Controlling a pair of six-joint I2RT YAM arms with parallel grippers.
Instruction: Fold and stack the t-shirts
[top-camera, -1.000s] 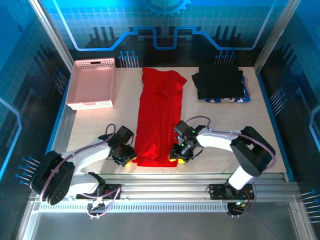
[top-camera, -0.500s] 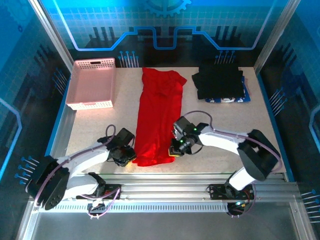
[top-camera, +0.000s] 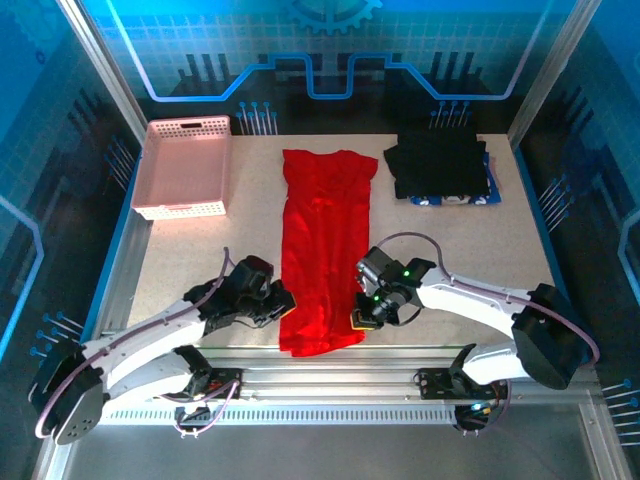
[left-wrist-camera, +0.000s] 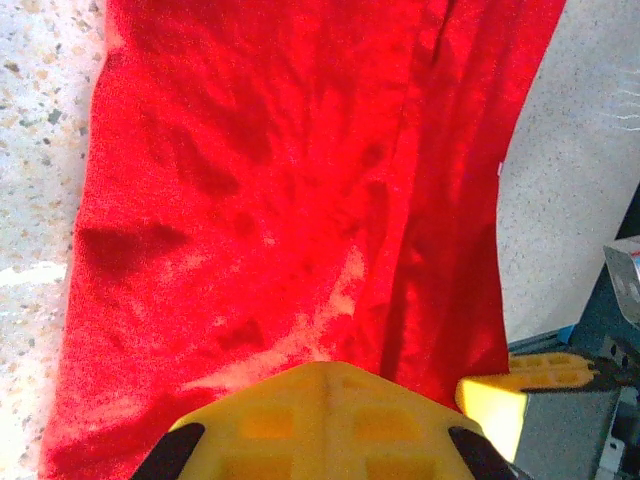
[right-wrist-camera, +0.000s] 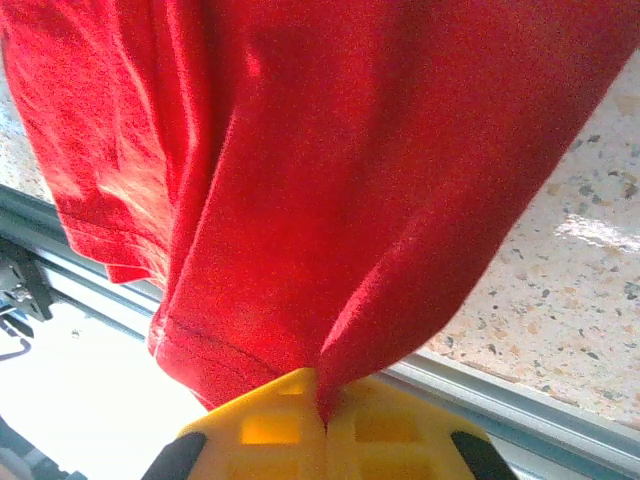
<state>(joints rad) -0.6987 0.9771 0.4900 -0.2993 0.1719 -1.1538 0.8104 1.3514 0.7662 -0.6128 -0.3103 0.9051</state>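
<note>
A pink basket (top-camera: 185, 170) stands at the far left of the table (top-camera: 190, 255), well apart from the work. The left gripper (top-camera: 283, 308) has its jaws together, empty above the left edge of the red t-shirt (top-camera: 325, 240) near the hem. The red t-shirt lies as a narrow strip in the middle of the table, its long axis running from the near edge to the far edge, collar end away from the arms. The right gripper (top-camera: 358, 320) is pinched shut on the right near corner; cloth drapes from its pads. Each arm is at its own side, so the rest of the garment extends straight ahead of both grippers. The folded dark shirts (top-camera: 440, 168) sit far right.
</note>
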